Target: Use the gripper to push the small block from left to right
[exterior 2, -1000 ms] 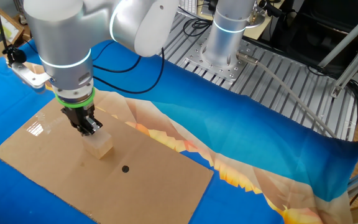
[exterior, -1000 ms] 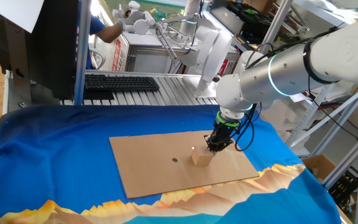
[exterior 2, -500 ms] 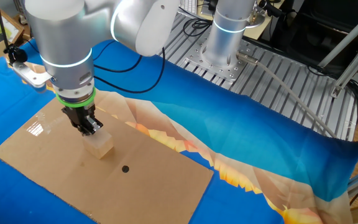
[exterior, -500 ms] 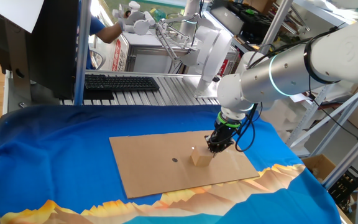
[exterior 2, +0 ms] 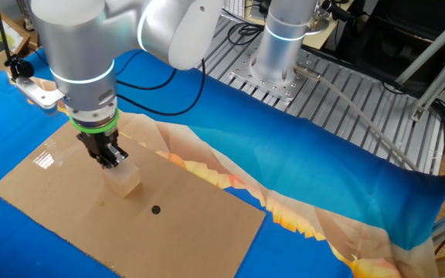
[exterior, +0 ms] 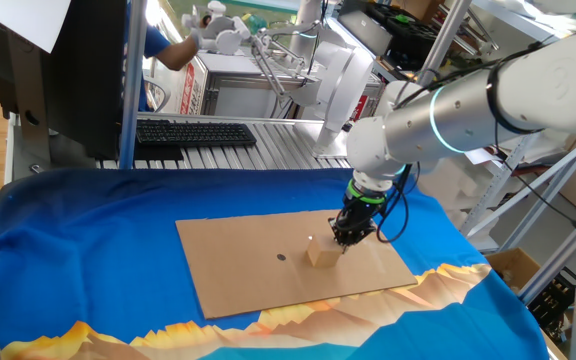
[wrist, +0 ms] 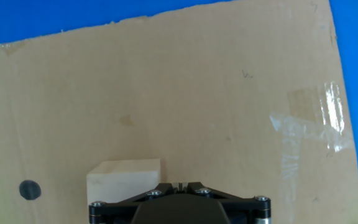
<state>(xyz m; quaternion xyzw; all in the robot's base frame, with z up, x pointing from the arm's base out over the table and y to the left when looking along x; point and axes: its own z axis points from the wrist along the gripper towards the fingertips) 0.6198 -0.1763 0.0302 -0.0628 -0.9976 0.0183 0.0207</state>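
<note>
The small block (exterior: pixel 322 256) is a light tan wooden cube on the brown cardboard sheet (exterior: pixel 238 265). It also shows in the other fixed view (exterior 2: pixel 124 181) and at the bottom left of the hand view (wrist: pixel 123 180). My gripper (exterior: pixel 347 237) is a small black tool under a green ring. It is shut, with its fingertips pressed together, and it touches the block's side. In the other fixed view the gripper (exterior 2: pixel 113 159) sits at the block's upper left edge. In the hand view the gripper (wrist: pixel 180 185) sits just right of the block.
A small black dot (exterior: pixel 281 256) is marked on the cardboard left of the block. The cardboard lies on a blue cloth (exterior: pixel 88 250) with an orange pattern. A strip of clear tape (wrist: pixel 316 121) lies on the cardboard. A keyboard (exterior: pixel 193 132) lies behind the table.
</note>
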